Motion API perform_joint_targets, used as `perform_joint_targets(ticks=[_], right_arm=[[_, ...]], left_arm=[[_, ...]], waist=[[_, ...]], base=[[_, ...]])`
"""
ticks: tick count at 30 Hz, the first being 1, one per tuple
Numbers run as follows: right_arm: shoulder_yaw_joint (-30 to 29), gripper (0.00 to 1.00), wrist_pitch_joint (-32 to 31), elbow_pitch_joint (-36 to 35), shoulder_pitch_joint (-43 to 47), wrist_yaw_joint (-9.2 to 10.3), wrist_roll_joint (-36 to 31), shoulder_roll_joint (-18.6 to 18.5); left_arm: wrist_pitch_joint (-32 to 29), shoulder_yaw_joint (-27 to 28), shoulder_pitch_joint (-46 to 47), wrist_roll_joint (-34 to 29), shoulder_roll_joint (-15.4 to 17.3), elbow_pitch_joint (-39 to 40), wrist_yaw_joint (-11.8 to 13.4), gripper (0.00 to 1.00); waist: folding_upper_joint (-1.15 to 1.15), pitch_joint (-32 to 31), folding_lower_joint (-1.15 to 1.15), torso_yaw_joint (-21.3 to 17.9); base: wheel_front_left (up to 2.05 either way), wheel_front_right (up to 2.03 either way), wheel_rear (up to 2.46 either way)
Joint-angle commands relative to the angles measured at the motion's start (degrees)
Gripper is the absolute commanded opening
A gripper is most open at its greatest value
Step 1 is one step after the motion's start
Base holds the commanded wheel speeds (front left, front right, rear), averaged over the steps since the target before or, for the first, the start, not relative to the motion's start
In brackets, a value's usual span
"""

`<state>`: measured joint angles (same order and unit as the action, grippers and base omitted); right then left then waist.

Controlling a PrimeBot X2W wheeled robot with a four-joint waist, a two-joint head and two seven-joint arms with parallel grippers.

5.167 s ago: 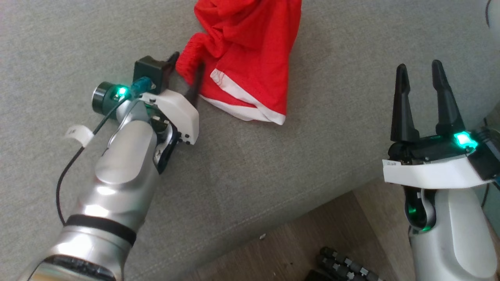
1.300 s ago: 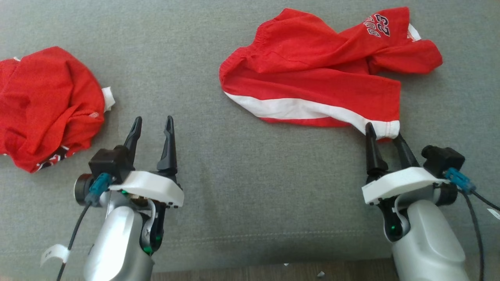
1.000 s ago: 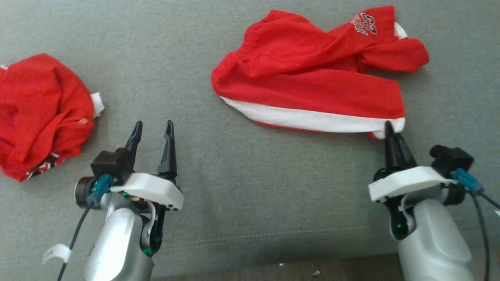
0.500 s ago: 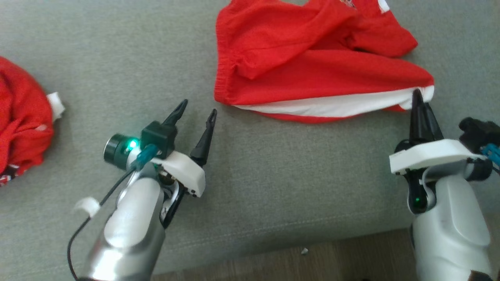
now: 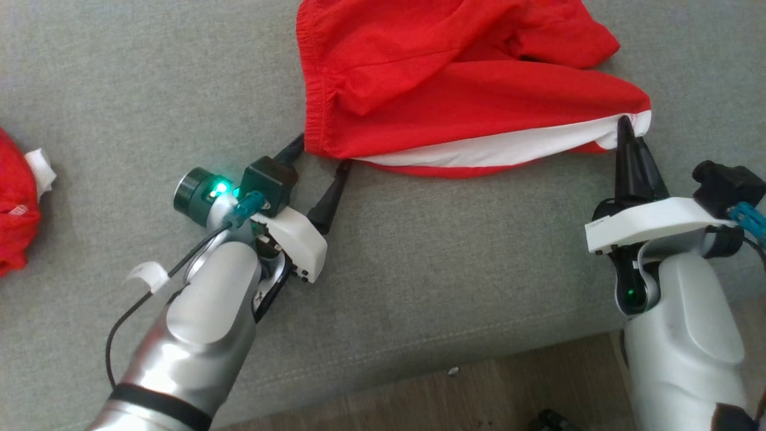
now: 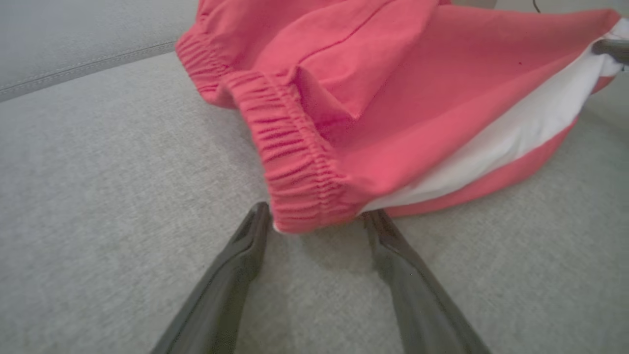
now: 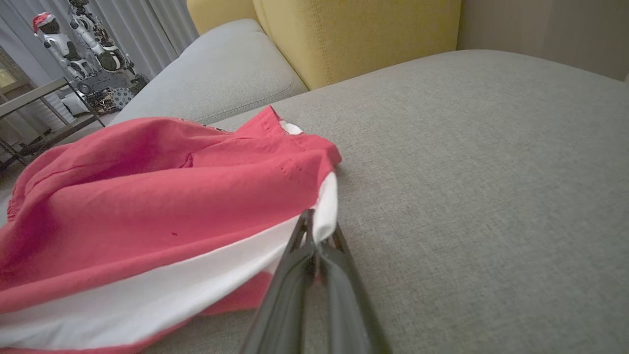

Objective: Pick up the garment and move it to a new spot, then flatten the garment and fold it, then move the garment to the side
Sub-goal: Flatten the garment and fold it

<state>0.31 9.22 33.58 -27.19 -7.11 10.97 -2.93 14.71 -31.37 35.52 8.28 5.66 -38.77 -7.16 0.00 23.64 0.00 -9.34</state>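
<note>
At the far left edge of the grey sofa seat (image 5: 419, 257) lies another red cloth (image 5: 15, 209), bunched up, with a small white piece at its side and well apart from everything else. To the right of it, the left gripper (image 5: 321, 153) rests low over the seat with its two dark fingers spread wide. It holds nothing. In the left wrist view the gathered elastic waistband (image 6: 295, 162) of the garment comes down between the two fingertips, and its corner is just at them. I cannot tell if the tips touch the cloth. The garment (image 5: 455, 78), a pair of red shorts, lies on the middle of the seat toward its back edge, wrinkled and partly folded over itself. A white stripe (image 5: 497, 149) runs along its near side, from the waistband corner to the right corner of the hem. At this right corner the right gripper (image 5: 625, 123) has its fingers pressed together on the white hem and pinches it, so the cloth there is drawn to a point. Along the front edge of the seat a strip of wooden floor (image 5: 508, 389) is visible. In the right wrist view a yellow backrest (image 7: 354, 34) stands behind the seat.
</note>
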Motion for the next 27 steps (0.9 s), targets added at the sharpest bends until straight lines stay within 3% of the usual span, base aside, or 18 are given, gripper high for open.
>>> perform_joint_targets(ticks=[1, 15, 26, 27], right_arm=[[1.4, 0.00, 0.7, -1.5, -0.8, -0.37, 0.2, 0.1], [1.2, 0.00, 1.1, -0.5, -1.1, -0.37, -0.7, 0.1], [2.1, 0.00, 0.8, -0.7, -1.7, -0.37, -0.5, 0.1], [2.1, 0.00, 0.8, -0.8, -1.7, -0.37, -0.5, 0.1]], left_arm=[[0.3, 0.3, 1.2, 0.8, 1.8, 1.6, -0.3, 1.00], [0.3, -1.9, -0.8, 3.1, 5.3, 9.2, -0.3, 1.00], [0.3, -5.3, 1.3, 4.2, 5.7, 6.4, -0.3, 1.00], [0.3, -5.7, 1.5, 4.5, 5.7, 6.0, -0.3, 0.71]], waist=[[0.00, 0.0, 0.00, -0.1], [0.00, -0.4, 0.00, 0.9], [0.00, 0.2, 0.00, 0.3], [0.00, 0.3, 0.00, 0.3]], base=[[0.00, 0.00, 0.00], [0.00, 0.00, 0.00], [0.00, 0.00, 0.00], [0.00, 0.00, 0.00]])
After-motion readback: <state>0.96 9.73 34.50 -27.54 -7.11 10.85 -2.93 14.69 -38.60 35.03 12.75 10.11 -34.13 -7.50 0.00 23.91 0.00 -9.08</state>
